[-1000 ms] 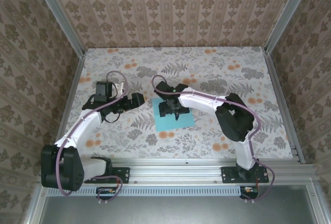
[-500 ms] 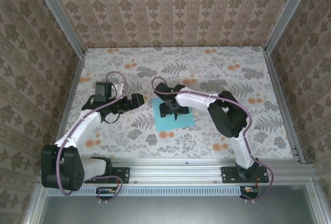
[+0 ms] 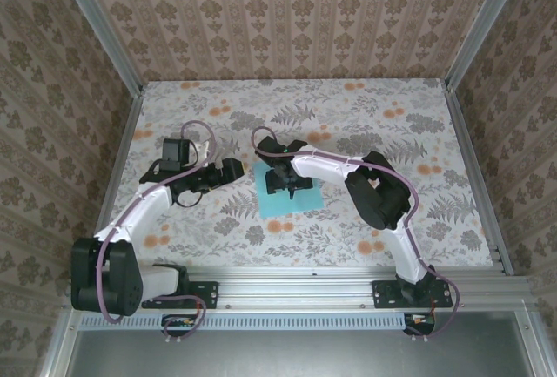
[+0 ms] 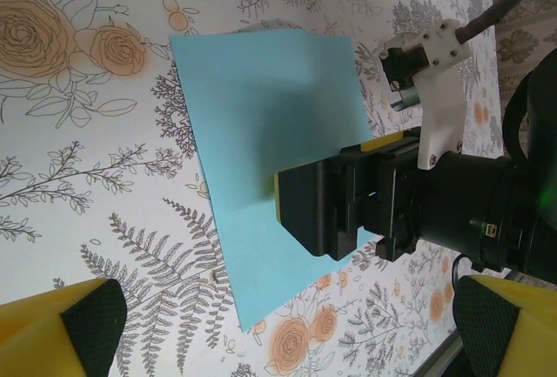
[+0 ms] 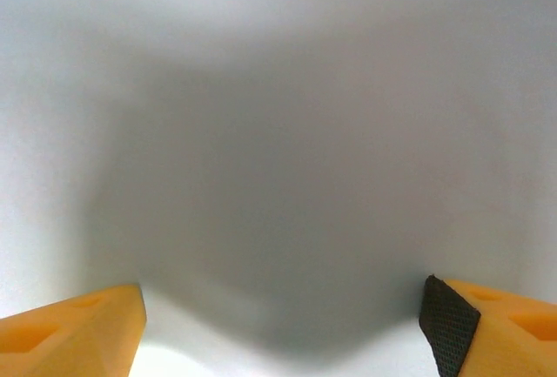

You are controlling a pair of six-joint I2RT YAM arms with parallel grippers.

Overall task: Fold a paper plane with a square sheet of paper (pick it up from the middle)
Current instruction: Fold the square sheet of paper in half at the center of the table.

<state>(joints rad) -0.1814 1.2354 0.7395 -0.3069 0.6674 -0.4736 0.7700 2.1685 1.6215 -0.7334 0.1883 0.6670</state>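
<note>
Square sheet of paper [image 3: 292, 204] lies flat on the floral tabletop [image 3: 392, 129] with the right gripper [image 3: 285, 182], fingers apart, seemingly touching its middle and the left gripper [image 3: 231, 170], also spread, beside it; closing could skid or crumple the thin sheet instead of pinching it up.

one square sheet of paper [image 3: 302, 204] on one floral counter [image 3: 392, 133]. two robot arms: one left arm [image 3: 144, 207] and one right arm [image 3: 339, 168]. two end effectors, one per arm: the left end effector [image 3: 228, 170] and the right end effector [image 3: 285, 182].
</note>
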